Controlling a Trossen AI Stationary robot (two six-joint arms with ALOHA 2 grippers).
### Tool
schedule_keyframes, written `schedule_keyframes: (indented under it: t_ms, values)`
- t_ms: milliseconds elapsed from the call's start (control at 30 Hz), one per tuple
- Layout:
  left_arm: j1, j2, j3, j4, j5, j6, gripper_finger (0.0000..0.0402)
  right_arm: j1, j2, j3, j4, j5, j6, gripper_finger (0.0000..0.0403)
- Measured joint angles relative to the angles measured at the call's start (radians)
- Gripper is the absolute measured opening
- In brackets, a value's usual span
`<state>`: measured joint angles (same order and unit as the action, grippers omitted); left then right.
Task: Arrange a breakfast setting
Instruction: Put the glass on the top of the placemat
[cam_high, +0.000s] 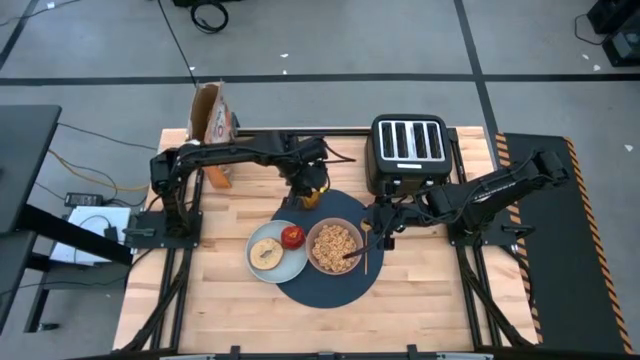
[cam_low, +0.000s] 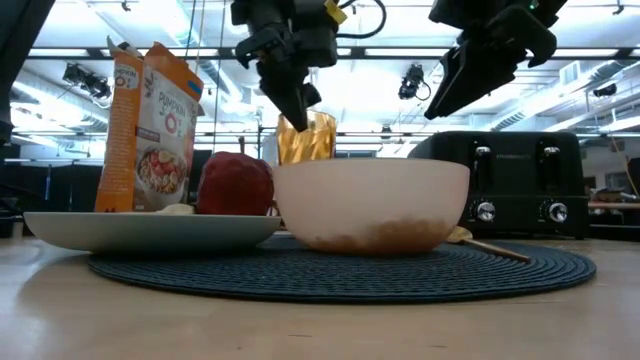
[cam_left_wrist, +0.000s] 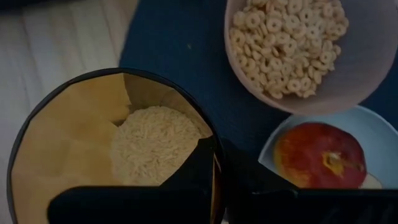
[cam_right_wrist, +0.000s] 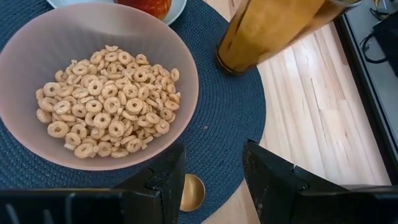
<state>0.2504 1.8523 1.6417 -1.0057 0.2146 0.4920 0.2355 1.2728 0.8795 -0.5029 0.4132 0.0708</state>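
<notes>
Glass: the amber juice glass (cam_high: 313, 193) is gripped at its rim by the left gripper (cam_high: 305, 190), with one finger inside the glass and one outside, pinched tight on the wall. In the right wrist view its base is seen at the far edge of the mat, just past the bowl. Whether the base is touching the mat cannot be told.

Mat: the dark-blue mat (cam_high: 335, 285) is laid near the middle of the table. The pinkish bowl (cam_high: 335, 246) full of cereal rings is set on it.

Spoon: the gold spoon (cam_high: 364, 250) is laid on the mat, just right of the bowl.

Plate: the pale blue-green plate (cam_high: 262, 270) is set at the left of the bowl, partly on the mat. The red apple (cam_high: 292, 236) and the bagel half (cam_high: 266, 251) are held on it.

Right gripper: the right gripper (cam_high: 383, 229) is hung above the spoon with its fingers apart and nothing between them.

Step in hand: the glass is most likely being set down at the far side of the mat.

How to do it well: the glass should be kept upright, lowered slowly until its base is flat, and kept clear of the bowl. The fingers should be opened only then and lifted straight up, so the rim is not tipped.

Other things: the black toaster (cam_high: 408, 150) is stood at the far right and the cereal box (cam_high: 212, 125) at the far left.
</notes>
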Motion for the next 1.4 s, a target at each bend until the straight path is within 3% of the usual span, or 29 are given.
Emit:
schedule_keyframes:
  t_ms: [467,633,833,1033,1400]
  values:
    - [0.002,-0.014,-0.003,-0.007,-0.038,-0.058,0.0018,-0.003,0.000,0.000,0.000,0.002,0.003,0.0167]
    - [0.024,-0.067,-0.092,0.021,-0.033,-0.097,0.0018,0.007,0.000,0.000,-0.015,0.004,0.033,0.0167]
    - [0.013,-0.176,-0.178,0.173,-0.030,-0.137,0.0018,0.018,0.000,0.000,-0.013,0.004,0.014,0.0167]
    - [0.002,-0.173,-0.242,0.167,-0.040,-0.145,0.0018,0.008,0.000,0.000,-0.007,0.004,0.005,0.0167]
    - [0.004,-0.170,-0.241,0.165,-0.067,-0.107,0.0038,-0.017,0.000,0.000,0.008,-0.023,-0.011,0.0167]
